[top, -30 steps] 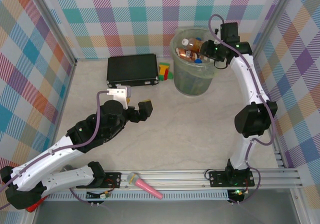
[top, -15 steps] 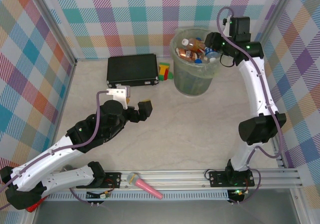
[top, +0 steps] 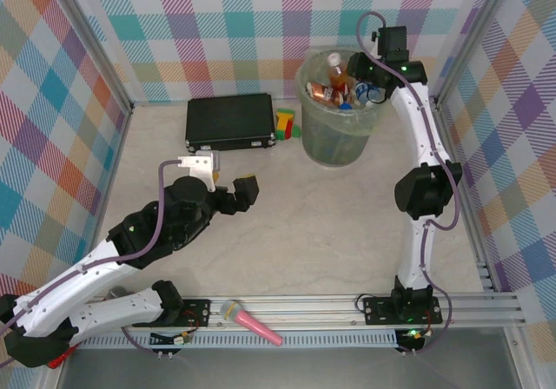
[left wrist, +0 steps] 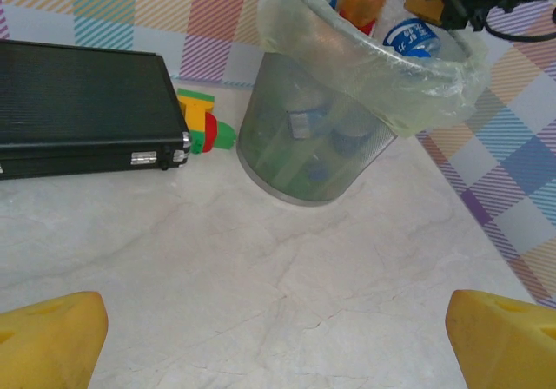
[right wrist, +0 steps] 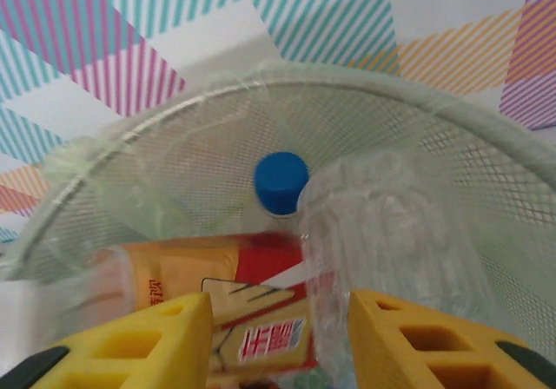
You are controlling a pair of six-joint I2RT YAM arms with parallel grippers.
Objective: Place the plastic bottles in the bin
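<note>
Both arms have white shells on their long links and black joint housings. The left arm (top: 78,286), at lower left of the top view, carries a purple cable and a white wrist plate. The right arm (top: 415,133), at right, has a similar cable and small green lights. The left gripper (left wrist: 278,341) and right gripper (right wrist: 280,337) have thick yellow fingers.

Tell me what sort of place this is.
Probably a robot test cell, not a home: plaid walls on an aluminium frame, two robot arms bolted to a rail, and a bin of plastic bottles staged on the tabletop.
</note>
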